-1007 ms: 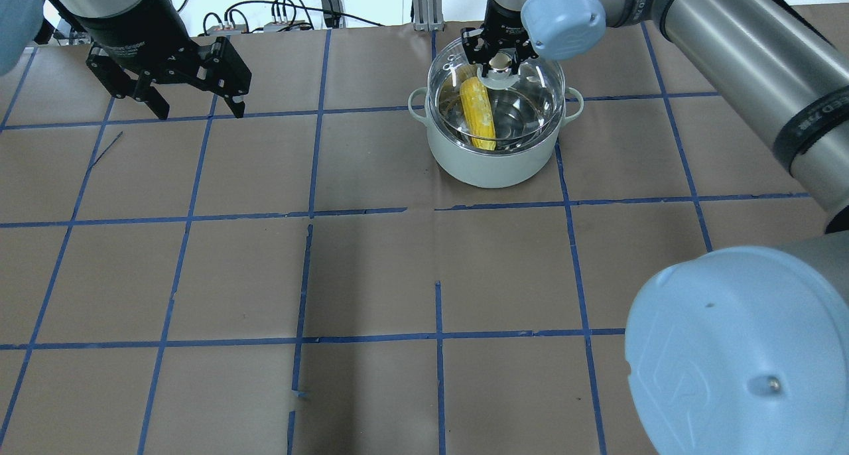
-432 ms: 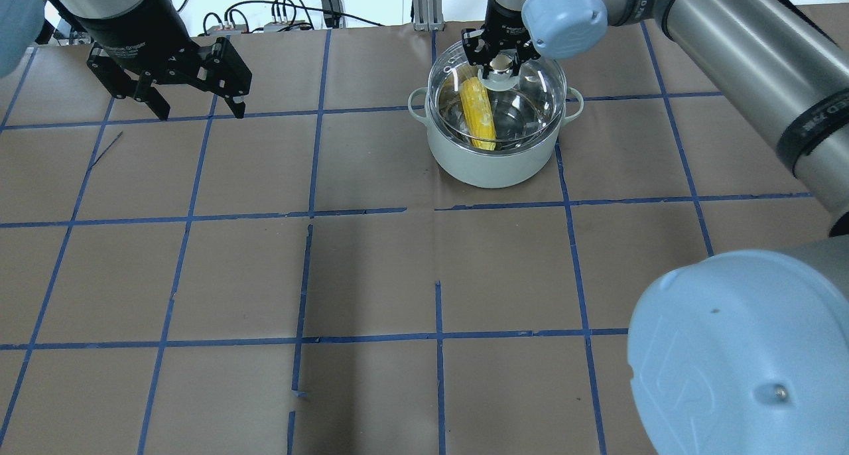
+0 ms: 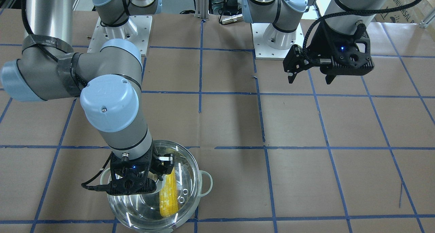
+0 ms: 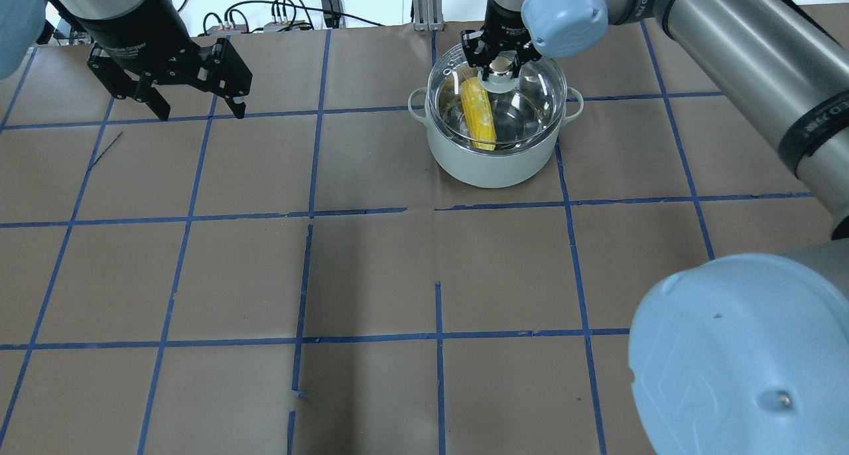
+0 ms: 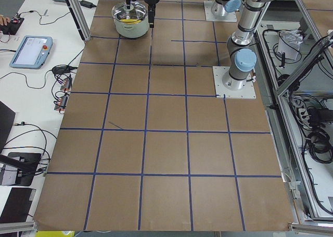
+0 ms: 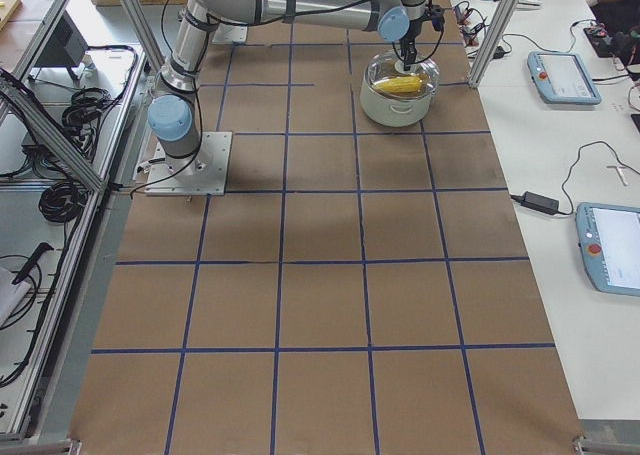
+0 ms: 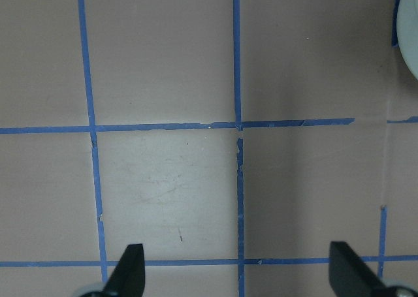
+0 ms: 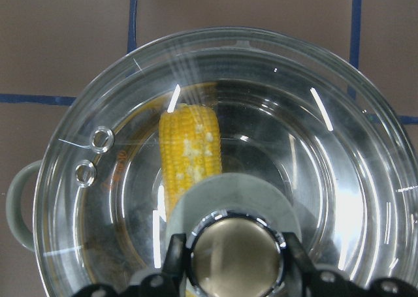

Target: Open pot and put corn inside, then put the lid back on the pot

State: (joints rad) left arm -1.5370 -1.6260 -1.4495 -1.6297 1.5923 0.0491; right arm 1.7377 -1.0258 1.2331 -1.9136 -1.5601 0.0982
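The pot [image 4: 494,163] stands at the far right-centre of the table, with the yellow corn [image 4: 479,113] lying inside it. The clear glass lid [image 4: 530,110] is over the pot's mouth; I cannot tell whether it rests on the rim. My right gripper [image 4: 502,64] is shut on the lid's knob [image 8: 236,251], with fingers [image 8: 175,264] on both sides of it. The corn [image 8: 189,147] shows through the lid [image 8: 339,147]. In the front-facing view the right gripper [image 3: 153,178] stands over the lid [image 3: 190,178] and corn [image 3: 169,195]. My left gripper [image 4: 200,115] is open and empty, far to the left.
The table is brown paper with a blue tape grid [image 4: 438,339]. Cables and boxes [image 4: 285,17] lie beyond the far edge. The left wrist view shows the open left gripper [image 7: 238,274] above bare paper, with the pot's edge [image 7: 410,23] at the top right.
My right gripper has held the lid nearly still over the pot. The left arm has not moved.
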